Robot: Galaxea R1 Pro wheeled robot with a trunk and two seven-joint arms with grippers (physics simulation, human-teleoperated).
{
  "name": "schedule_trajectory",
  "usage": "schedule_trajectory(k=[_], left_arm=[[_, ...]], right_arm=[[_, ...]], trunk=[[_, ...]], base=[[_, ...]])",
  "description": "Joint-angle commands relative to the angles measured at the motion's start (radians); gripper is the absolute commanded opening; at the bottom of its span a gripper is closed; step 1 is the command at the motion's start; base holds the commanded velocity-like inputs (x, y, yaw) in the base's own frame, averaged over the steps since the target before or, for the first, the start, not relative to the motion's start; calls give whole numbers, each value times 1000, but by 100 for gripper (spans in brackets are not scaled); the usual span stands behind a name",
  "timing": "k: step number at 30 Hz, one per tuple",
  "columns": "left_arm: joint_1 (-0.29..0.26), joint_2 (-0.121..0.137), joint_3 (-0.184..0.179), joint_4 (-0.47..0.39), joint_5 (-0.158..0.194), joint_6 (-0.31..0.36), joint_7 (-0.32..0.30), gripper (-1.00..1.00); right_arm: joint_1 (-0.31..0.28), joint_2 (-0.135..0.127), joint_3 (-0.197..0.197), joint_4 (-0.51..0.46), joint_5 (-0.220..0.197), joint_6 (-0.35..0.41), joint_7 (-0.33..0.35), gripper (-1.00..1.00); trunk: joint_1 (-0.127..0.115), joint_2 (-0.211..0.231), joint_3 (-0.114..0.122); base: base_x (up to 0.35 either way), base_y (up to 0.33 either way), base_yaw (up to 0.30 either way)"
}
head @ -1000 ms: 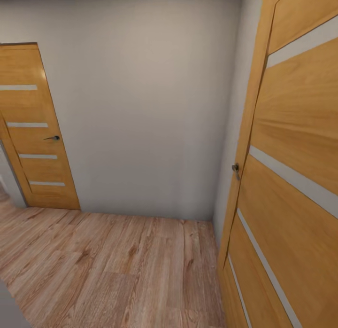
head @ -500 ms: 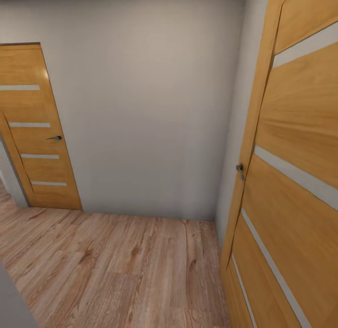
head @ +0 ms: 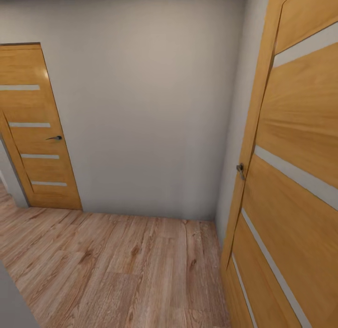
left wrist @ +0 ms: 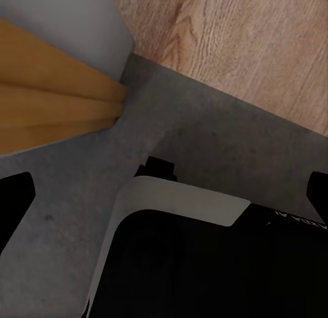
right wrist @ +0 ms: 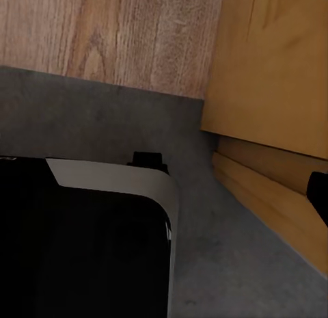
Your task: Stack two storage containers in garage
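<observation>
While the head camera is looking down a narrow hallway, a plain grey-white wall (head: 145, 107) is facing it straight ahead, and this wall serves as the landmark. To the left of the wall, a closed honey-coloured wooden door with pale horizontal strips (head: 35, 130) is standing in its frame, carrying a small dark lever handle (head: 54, 138). To the right of the wall, a second, much nearer door of the same orange wood and pale strips (head: 291, 168) is standing at an angle, with a small metal handle (head: 240, 170) on its edge. Below the wall, a light wood plank floor (head: 117, 267) is stretching toward the camera.

Neither orange-red storage container is appearing in these pictures, so their place cannot be told.

From the left wrist camera, the robot's dark base with a white curved rim (left wrist: 184, 202) is sitting over a dark grey rough floor surface (left wrist: 205, 137), which is meeting wood planks (left wrist: 239, 37) along a straight edge, beside an orange wooden frame (left wrist: 55, 92). Dark finger edges (left wrist: 14, 202) are showing at both borders, so the left claw seems apart.

From the right wrist camera, the same base rim (right wrist: 116, 178) is lying over grey floor (right wrist: 225, 229), next to orange woodwork (right wrist: 273, 78). A single dark fingertip (right wrist: 318, 191) is peeking in at one border; whether the right claw is apart or together I cannot tell.
</observation>
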Motion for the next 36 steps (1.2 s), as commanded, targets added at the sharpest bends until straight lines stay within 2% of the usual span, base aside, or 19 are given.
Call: schedule_trajectory(k=[1,14,36], left_arm=[[-1,0,-1,1,4,-3,2,100],[-1,1,-1,1,7,-3,2,100],[-1,3,-1,1,9,-3,2,100]], right_arm=[[-1,0,9,3,-9,-7,-1,100],[-1,-1,9,3,-9,-9,-1,100],[-1,-1,9,3,-9,-9,-1,100]], trunk=[[0,-1,-1],[0,-1,-1],[0,-1,-1]], base=[[0,0,0],[17,0,0],[308,0,0]])
